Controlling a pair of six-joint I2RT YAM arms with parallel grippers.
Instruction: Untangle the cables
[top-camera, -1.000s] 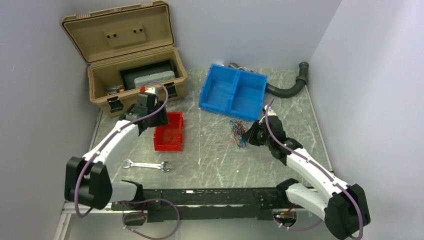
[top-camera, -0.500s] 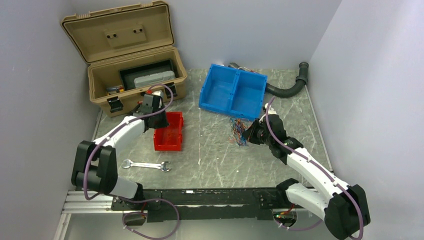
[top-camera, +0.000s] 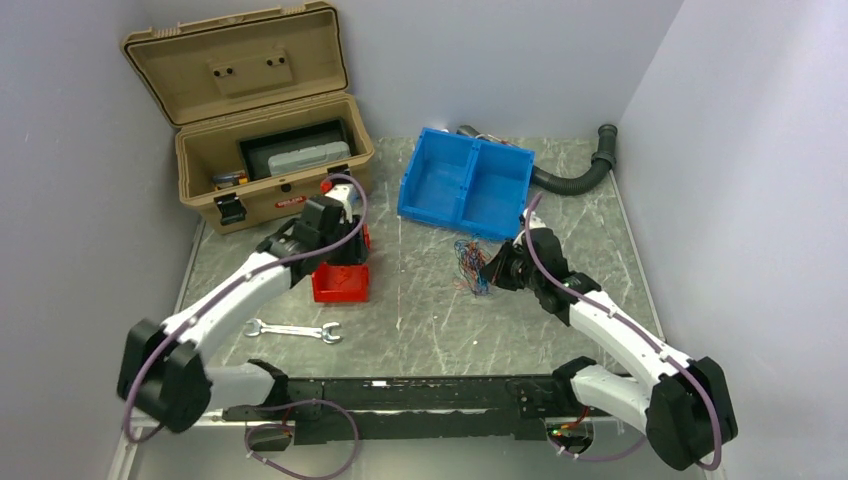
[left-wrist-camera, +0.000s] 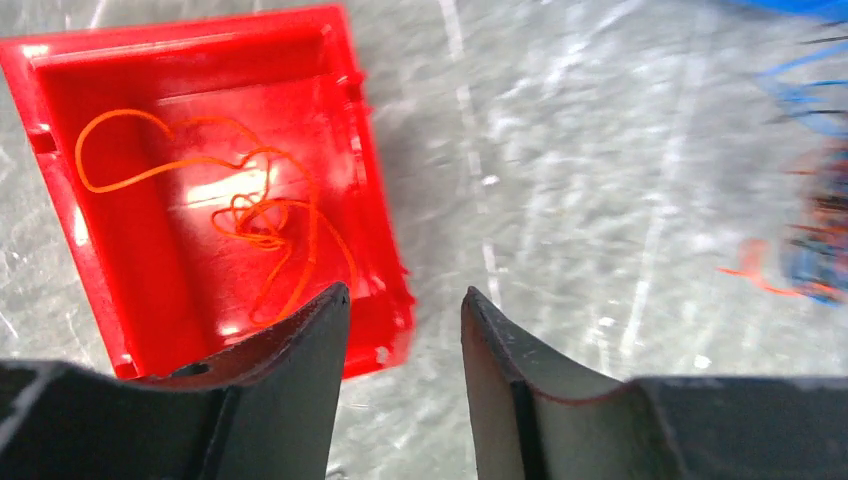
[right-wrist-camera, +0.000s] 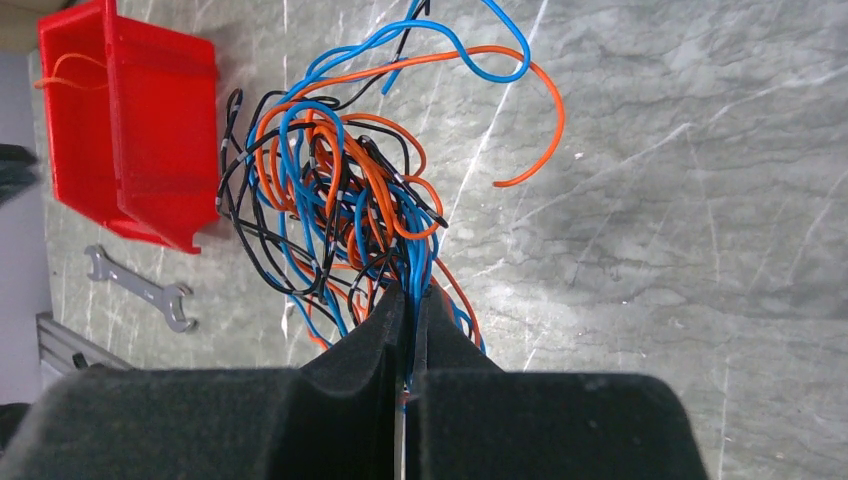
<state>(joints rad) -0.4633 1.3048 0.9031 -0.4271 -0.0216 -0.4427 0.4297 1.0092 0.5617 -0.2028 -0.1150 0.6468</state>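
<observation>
Pinching the cables (right-wrist-camera: 330, 200) in the right tool (right-wrist-camera: 408, 300), fingers pressed together, right of the red bin (right-wrist-camera: 165, 150).
Left tool (left-wrist-camera: 405, 300) is hanging half-spread, empty, over that bin's edge; the red label (top-camera: 290, 201) on the tan case (top-camera: 265, 193) is showing nothing legible.

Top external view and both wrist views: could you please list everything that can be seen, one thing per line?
toolbox: one, tan, lid open, back left
blue bin: one, blue, two compartments, back centre
red bin: one, red, left of centre
orange wire: one, orange, inside red bin
cables: one tangled bunch, orange, blue, black, right of centre
wrench: one, silver, near left
hose: one, black ribbed, back right
table: one, grey marbled
left gripper: one, black, open, above red bin's edge
right gripper: one, black, shut on cables
</observation>
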